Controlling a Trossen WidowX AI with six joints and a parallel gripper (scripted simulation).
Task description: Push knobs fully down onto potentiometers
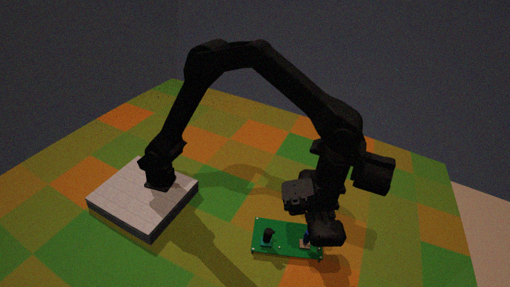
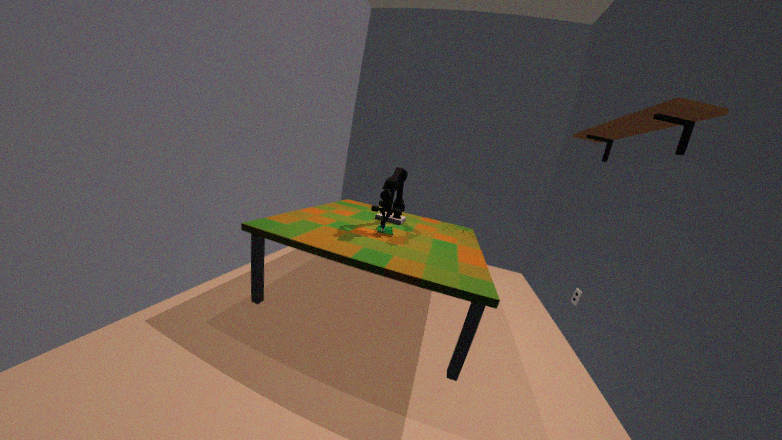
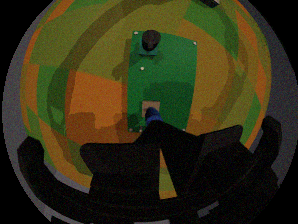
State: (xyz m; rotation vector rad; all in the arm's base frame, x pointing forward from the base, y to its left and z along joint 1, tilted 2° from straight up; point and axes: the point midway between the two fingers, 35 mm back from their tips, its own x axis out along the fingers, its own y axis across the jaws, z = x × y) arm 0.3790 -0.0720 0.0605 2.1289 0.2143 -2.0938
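Note:
The green circuit board stands on short legs. A black knob stands over a teal potentiometer at one end. A blue knob is over a tan potentiometer near the other end. My gripper is shut and empty, with its tips right at the blue knob's upper end in the wrist view. The fingers hide part of this knob. I cannot tell if they touch it, or how far down either knob sits.
The arm stands on a pale block to the left of the board in the top view. The table top is patterned in green, olive and orange. A wall shelf is far off to the right.

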